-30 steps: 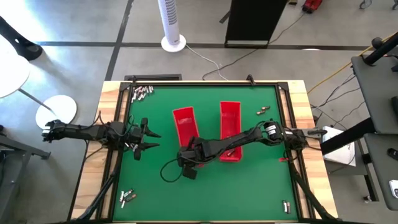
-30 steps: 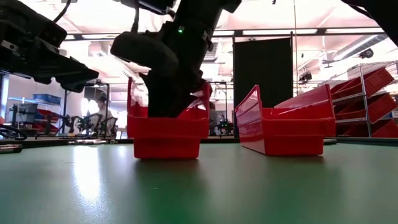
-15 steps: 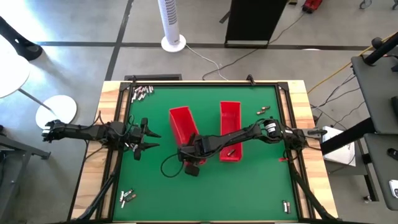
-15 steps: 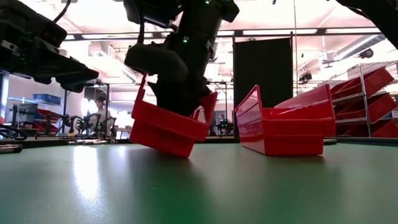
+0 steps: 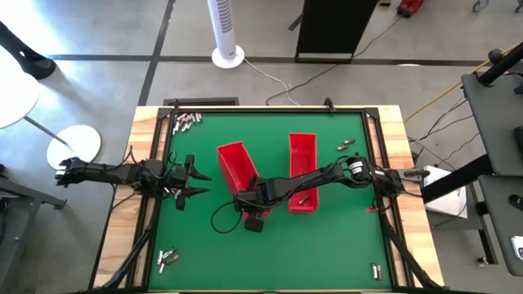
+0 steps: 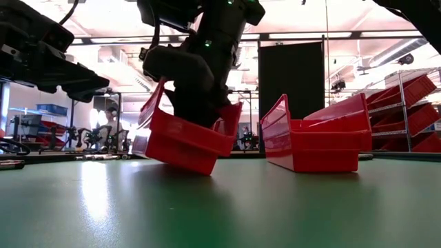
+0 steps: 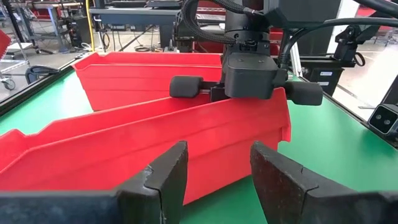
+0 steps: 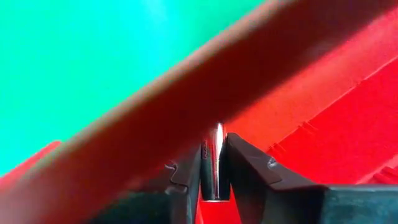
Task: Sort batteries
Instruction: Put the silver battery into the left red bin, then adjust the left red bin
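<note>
Right gripper tips a red tray on the green table

The table [image 5: 327, 245] carries two red trays: the right tray [image 5: 303, 171] lies flat, while the left tray [image 6: 180, 141] is tilted, one end lifted. The right gripper [image 5: 249, 206] pinches a battery between nearly closed fingers [image 8: 245, 167]. The left gripper [image 5: 196, 183] waits near the left edge, fingers spread, holding nothing. Batteries [image 5: 185, 122] lie at the far-left corner, others [image 5: 167, 260] at the near-left corner, and a few [image 5: 346, 145] near the right edge.
</note>
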